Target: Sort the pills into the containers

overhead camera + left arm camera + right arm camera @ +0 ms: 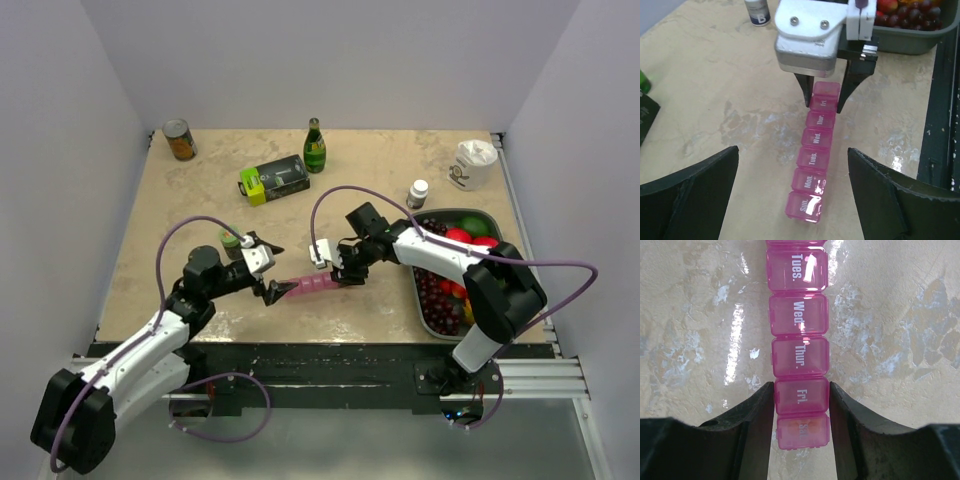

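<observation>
- A pink pill organiser (312, 287) lies flat on the table (200, 200) between the two arms, near the front edge, its row of day-marked boxes running from "Sun." at the left arm's end to "Sat." at the right arm's end.
- The right pincer (801, 400) straddles the strip at the "Fri." box, one finger pressed to each long side, and looks clamped on it.
- The left pincer (792, 151) hangs spread wide around the "Sun." end and touches nothing.
- The step in hand appears to be steadying the strip before any filling. Every lid in view sits shut, and neither arm carries a pill.
- The next move likely calls for the free left pincer to lift a lid by its thin lip while the right one pins the strip down, a job that needs a fine, low approach.
- No loose pills show anywhere. A small white bottle (418, 192) stands capped well apart, beside the fruit tray (413, 280), and its contents are hidden.
- The "Sat." box shows a faint orange tint in the right wrist view, but whether anything is inside cannot be told.
- From above, the arms' own bodies cover both ends of the strip.
</observation>
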Available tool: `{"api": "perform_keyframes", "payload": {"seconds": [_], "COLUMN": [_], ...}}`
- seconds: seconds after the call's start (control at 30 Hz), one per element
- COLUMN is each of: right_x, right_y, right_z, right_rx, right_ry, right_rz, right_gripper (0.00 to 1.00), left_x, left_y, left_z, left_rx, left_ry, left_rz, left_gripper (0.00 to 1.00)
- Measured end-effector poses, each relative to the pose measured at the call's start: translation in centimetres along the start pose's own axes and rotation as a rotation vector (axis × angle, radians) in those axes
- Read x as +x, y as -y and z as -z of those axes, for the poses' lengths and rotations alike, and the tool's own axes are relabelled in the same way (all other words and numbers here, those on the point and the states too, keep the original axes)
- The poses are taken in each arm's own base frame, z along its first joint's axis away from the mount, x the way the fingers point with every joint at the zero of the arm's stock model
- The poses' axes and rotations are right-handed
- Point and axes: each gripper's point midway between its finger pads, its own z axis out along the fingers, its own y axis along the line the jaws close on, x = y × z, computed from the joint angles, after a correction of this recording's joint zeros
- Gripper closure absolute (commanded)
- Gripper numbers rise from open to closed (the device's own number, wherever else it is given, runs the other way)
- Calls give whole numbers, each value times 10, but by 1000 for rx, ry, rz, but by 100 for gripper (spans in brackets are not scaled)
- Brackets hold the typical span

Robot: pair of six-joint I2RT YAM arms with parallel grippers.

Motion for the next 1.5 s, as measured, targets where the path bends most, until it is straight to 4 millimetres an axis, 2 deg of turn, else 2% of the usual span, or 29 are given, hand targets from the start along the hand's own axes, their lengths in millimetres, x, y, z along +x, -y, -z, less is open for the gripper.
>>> {"api": "perform_keyframes", "payload": {"seconds": [0.13,0.37,0.73,0.83,1.2,1.3,1.33,1.5], "right_x": [0,-3,-7,-10,-13,-13,-13,-12], "right_y": [0,-2,-4,-4,-8,-8,-8,-7], "right_z": [0,-1,4,6,6,6,6,7], "right_rx": [-2,-15,-12,-13,-28,-29,-28,-27], "right_ry": [3,19,30,38,55,55,55,53], "right_rz": [4,9,19,23,24,24,24,17], "right_gripper": [91,91,91,91,92,92,92,92], "left_x": [13,33,65,73,88,88,89,94], "left_y": [13,21,28,28,24,25,26,29], "left_z": [-7,-17,-34,-38,-41,-42,-42,-44], "left_rx": [42,75,125,136,149,159,166,189], "left_ry": [-46,-116,-242,-275,-352,-362,-369,-394], "left_rz": [-30,-104,-180,-203,-248,-249,-251,-245], "left_gripper": [6,6,8,12,32,45,53,72]}}
